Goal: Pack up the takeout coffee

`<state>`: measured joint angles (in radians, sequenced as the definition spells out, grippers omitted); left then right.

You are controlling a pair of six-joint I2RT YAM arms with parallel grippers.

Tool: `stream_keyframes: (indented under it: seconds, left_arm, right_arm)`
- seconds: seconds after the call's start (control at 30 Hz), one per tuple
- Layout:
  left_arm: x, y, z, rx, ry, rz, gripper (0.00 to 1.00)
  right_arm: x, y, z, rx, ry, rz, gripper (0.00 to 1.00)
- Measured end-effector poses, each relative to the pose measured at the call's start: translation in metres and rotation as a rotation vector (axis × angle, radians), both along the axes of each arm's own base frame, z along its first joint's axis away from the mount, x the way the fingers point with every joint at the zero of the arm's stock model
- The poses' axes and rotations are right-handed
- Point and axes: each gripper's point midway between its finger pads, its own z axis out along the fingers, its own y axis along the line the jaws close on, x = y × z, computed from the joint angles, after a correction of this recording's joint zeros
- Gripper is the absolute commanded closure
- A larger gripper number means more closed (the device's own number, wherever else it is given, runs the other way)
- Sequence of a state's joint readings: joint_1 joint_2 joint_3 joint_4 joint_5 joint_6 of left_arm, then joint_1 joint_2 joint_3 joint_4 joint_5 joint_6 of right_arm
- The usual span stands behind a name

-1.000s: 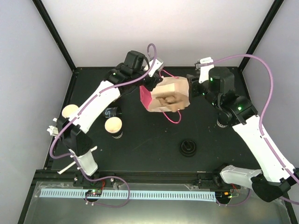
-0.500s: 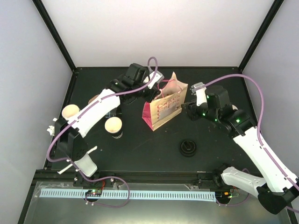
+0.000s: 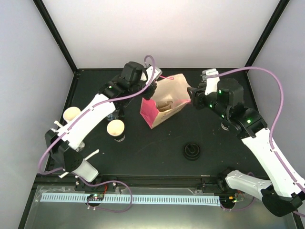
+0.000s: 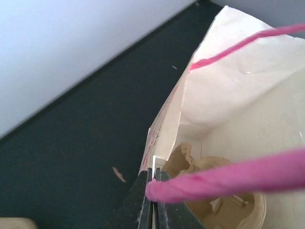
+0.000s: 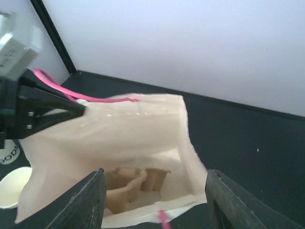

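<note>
A brown paper bag (image 3: 164,98) with a pink side and pink cord handles stands open at the table's middle back. The brown pulp tray (image 5: 126,183) lies inside it, also seen in the left wrist view (image 4: 224,207). My left gripper (image 3: 151,89) is shut on the bag's left rim (image 4: 164,148), with a pink handle (image 4: 228,174) crossing its fingertips. My right gripper (image 3: 193,98) is open at the bag's right rim, its fingers (image 5: 88,198) either side of the mouth. Two coffee cups stand left on the table, one (image 3: 116,128) nearer the bag, one (image 3: 72,113) by the left edge.
A black round lid-like piece (image 3: 191,150) lies right of the middle. A small dark object (image 3: 225,125) sits under my right arm. A dark printed thing (image 3: 112,114) is partly hidden under my left arm. Black frame posts stand at the back corners.
The bag went from tilted with its mouth up-turned to standing, then shifted left and back. My left gripper moved left with the rim; my right gripper dropped away, then returned to the right rim.
</note>
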<state>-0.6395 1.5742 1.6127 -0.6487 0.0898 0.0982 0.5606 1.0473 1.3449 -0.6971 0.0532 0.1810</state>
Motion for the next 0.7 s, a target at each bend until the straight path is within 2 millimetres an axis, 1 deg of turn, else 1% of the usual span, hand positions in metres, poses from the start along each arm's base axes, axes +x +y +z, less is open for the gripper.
stream_keyframes:
  seconds: [0.07, 0.13, 0.2, 0.23, 0.27, 0.33, 0.43, 0.5, 0.57, 0.6, 0.7]
  left_arm:
    - [0.002, 0.009, 0.017, 0.018, -0.084, 0.031, 0.99]
    - [0.001, 0.017, 0.032, 0.031, -0.16, 0.051, 0.98]
    - [-0.002, 0.022, 0.041, 0.047, -0.228, 0.06, 0.99]
    - [-0.004, 0.023, 0.043, 0.053, -0.262, 0.06, 0.98]
    - [-0.007, 0.023, 0.041, 0.064, -0.282, 0.055, 0.99]
    - [-0.011, 0.02, 0.028, 0.086, -0.302, 0.041, 0.99]
    - [-0.018, 0.009, -0.009, 0.119, -0.271, 0.006, 0.99]
    - [-0.025, 0.001, -0.038, 0.145, -0.231, -0.021, 0.99]
    - [-0.03, -0.007, -0.051, 0.147, -0.208, -0.035, 0.99]
    - [-0.032, -0.01, -0.054, 0.142, -0.202, -0.04, 0.99]
    - [-0.039, -0.016, -0.059, 0.128, -0.188, -0.049, 0.99]
  right_arm:
    - [0.003, 0.0, 0.009, 0.018, -0.036, -0.01, 0.4]
    - [0.007, 0.002, 0.01, 0.026, -0.047, -0.01, 0.4]
    - [0.01, 0.007, 0.002, 0.027, -0.036, 0.001, 0.4]
    - [0.012, 0.009, -0.003, 0.023, -0.024, 0.006, 0.4]
    - [0.014, 0.012, -0.011, 0.016, -0.008, 0.012, 0.4]
    - [0.016, 0.017, -0.029, 0.002, 0.028, 0.027, 0.4]
    - [0.013, 0.022, -0.065, -0.022, 0.097, 0.058, 0.4]
    - [0.009, 0.024, -0.09, -0.039, 0.147, 0.078, 0.4]
    - [0.004, 0.024, -0.115, -0.056, 0.201, 0.09, 0.41]
    - [0.001, 0.024, -0.128, -0.064, 0.229, 0.096, 0.41]
    - [-0.01, 0.021, -0.159, -0.078, 0.299, 0.103, 0.41]
